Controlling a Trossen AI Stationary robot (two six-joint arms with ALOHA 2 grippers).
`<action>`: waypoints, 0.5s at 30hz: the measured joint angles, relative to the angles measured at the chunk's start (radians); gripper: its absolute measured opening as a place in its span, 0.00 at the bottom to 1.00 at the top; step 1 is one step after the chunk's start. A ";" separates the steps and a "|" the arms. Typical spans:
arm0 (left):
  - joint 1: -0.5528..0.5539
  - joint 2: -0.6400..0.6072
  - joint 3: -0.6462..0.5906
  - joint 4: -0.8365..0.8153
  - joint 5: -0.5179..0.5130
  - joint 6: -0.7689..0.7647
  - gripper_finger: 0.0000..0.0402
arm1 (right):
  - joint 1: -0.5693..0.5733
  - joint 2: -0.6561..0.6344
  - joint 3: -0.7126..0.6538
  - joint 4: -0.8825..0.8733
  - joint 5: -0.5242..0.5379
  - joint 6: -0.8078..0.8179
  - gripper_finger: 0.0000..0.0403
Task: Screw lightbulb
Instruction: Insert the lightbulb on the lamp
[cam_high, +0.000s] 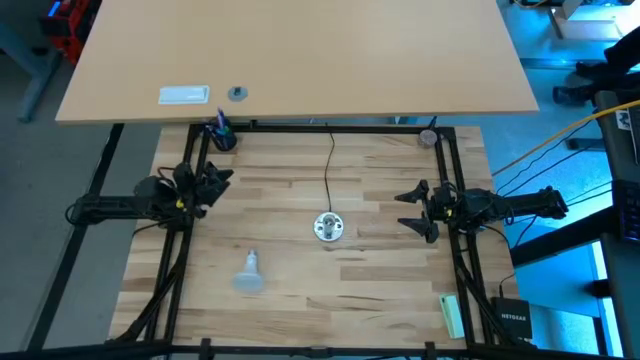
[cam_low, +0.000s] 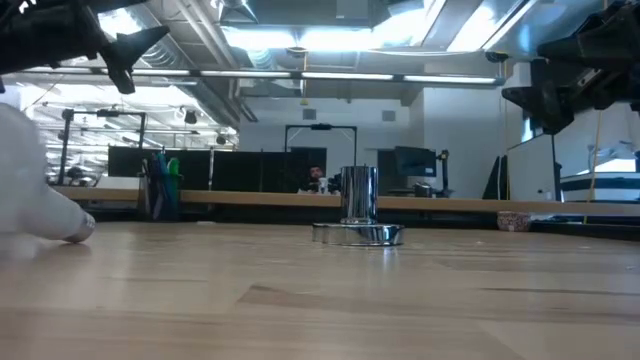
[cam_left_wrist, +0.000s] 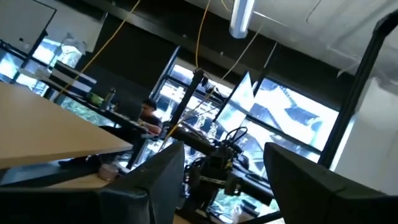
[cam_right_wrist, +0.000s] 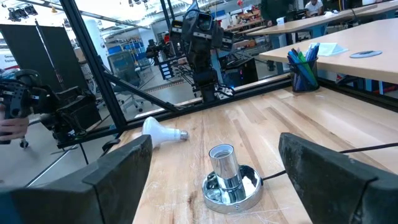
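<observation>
Waiting at start: small white frosted lightbulb (cam_high: 248, 272) lies on its side on the wood table (cam_high: 380, 290), well apart from the round chrome socket (cam_high: 328, 227). Left gripper (cam_high: 222, 178) and right gripper (cam_high: 408, 210) both spread open, empty, at the table's sides. Pick-up and screwing remain.

Only readable text — "NETGEAR" on the black box (cam_high: 513, 320) at 4 o'clock, off the tabletop edge. White label plate at 11 o'clock — illegible.

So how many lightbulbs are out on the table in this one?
1. The lightbulb lies on its side near the table's front left, apart from the socket at the centre. Neither pincer holds one; I see none elsewhere.
</observation>
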 joint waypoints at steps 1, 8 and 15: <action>0.000 0.000 0.000 0.000 0.000 -0.016 0.52 | 0.000 0.000 0.000 0.000 0.000 0.000 0.88; 0.002 0.000 0.001 0.004 -0.051 0.000 0.52 | 0.000 0.000 0.000 0.000 0.000 0.000 0.88; -0.003 0.077 0.134 -0.050 -0.052 0.169 0.52 | 0.000 0.000 0.000 0.000 0.000 0.000 0.88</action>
